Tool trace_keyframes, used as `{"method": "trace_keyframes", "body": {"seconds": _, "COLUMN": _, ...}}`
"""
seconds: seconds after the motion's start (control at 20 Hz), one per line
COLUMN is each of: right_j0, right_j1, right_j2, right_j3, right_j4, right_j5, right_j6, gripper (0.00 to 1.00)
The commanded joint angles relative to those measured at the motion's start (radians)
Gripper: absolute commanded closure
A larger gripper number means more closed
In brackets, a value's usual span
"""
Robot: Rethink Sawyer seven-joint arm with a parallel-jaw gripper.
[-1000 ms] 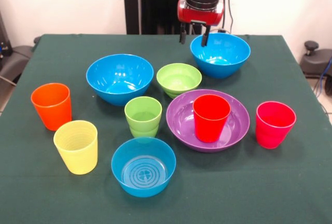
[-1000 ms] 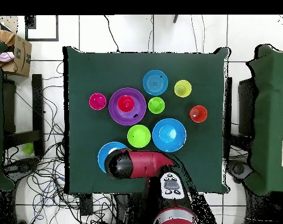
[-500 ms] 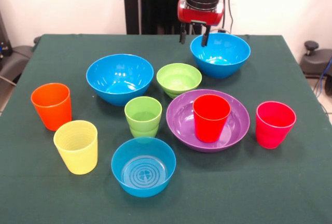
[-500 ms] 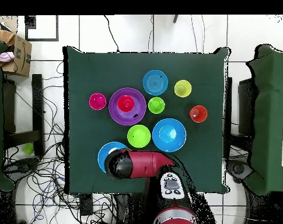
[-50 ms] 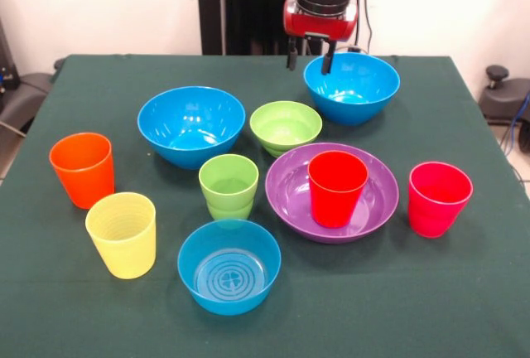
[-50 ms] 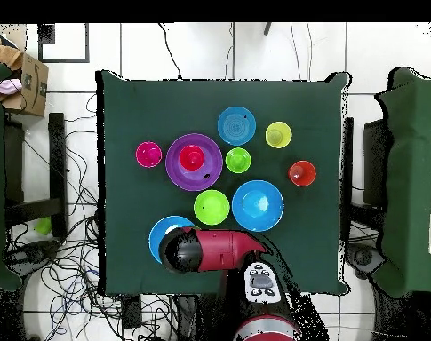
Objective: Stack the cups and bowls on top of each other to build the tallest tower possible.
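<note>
My gripper [image 5: 309, 58] hangs open and empty over the far left rim of a large blue bowl [image 5: 352, 86]. A second large blue bowl [image 5: 191, 124] sits left of the small green bowl [image 5: 286, 126]. The red cup [image 5: 337, 188] stands upright inside the purple bowl [image 5: 290, 188]. Alone on the cloth are the pinkish-red cup [image 5: 439, 199], light green cup [image 5: 228, 186], yellow cup [image 5: 122, 234], orange cup [image 5: 82, 169] and small blue bowl [image 5: 229, 265]. From overhead the arm's head [image 6: 183, 250] hides the gripper and part of that bowl [image 6: 163, 233].
The green tablecloth [image 6: 130, 107] ends close behind the gripper. A cardboard box [image 6: 23, 84] sits off the table at one corner, and cables [image 6: 67, 266] lie on the floor around it.
</note>
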Motion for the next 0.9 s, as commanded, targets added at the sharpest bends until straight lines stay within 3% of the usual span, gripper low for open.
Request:
{"method": "trace_keyframes", "body": {"seconds": 0.05, "right_j0": 0.013, "right_j1": 0.026, "right_j2": 0.063, "right_j3": -0.010, "right_j4": -0.052, "right_j5": -0.039, "right_j6": 0.053, "gripper": 0.00}}
{"method": "trace_keyframes", "body": {"seconds": 0.9, "right_j0": 0.028, "right_j1": -0.005, "right_j2": 0.055, "right_j3": 0.013, "right_j4": -0.044, "right_j5": -0.024, "right_j6": 0.065, "gripper": 0.00}}
